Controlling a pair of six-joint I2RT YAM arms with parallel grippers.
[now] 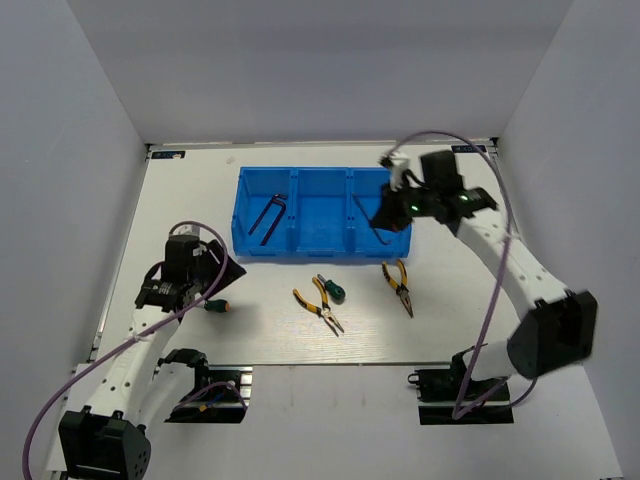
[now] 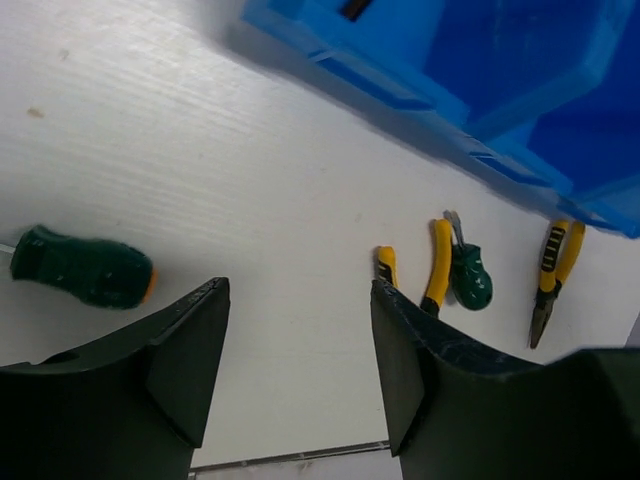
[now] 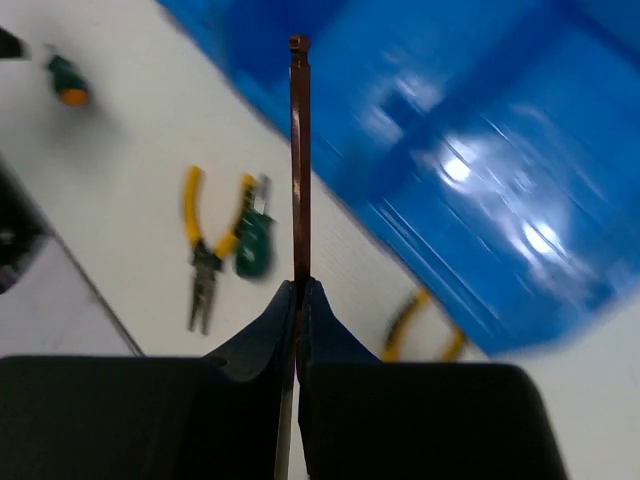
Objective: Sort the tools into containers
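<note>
Two arms out: my right end effector [image 3: 298,292], over the blue bin's [image 1: 300,247] right compartment, clamps the hex key [image 3: 299,160], a grip both its wrist view and the top external view show; my left end effector [image 2: 298,292] gapes above the counter [image 2: 250,180].

White table [image 1: 200,190] — plain grey walls [image 1: 300,60]

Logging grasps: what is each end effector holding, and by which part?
The right end effector pinches a dark hex key by the middle of its shaft; the left end effector is open and empty.
</note>
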